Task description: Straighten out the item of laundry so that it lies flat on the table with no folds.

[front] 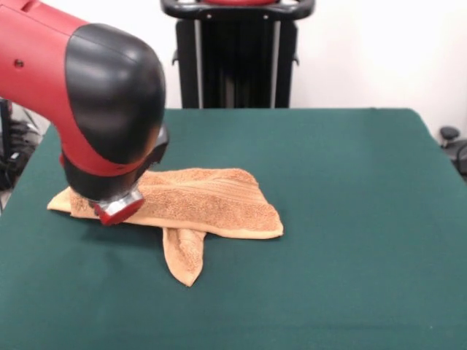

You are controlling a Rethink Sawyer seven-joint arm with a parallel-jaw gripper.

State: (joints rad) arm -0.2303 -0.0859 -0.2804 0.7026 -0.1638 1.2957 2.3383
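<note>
The orange-tan towel (pixel 211 204) lies crumpled and folded over itself on the dark green table (pixel 350 219), left of centre. A narrow folded flap (pixel 184 255) sticks out from under it toward the camera. A ribbed band runs across its upper layer. The red and black arm (pixel 109 95) comes in from the upper left and hangs low over the towel's left part, hiding some of it. The red and silver gripper at the arm's lowest point sits just above the cloth. The arm's bulk hides whatever is behind it.
The robot's black pedestal (pixel 237 55) stands at the table's far edge. A dark object (pixel 449 135) shows beyond the right edge, and dark gear (pixel 14 142) beyond the left edge. Green cloth stretches wide to the right of the towel and in front of it.
</note>
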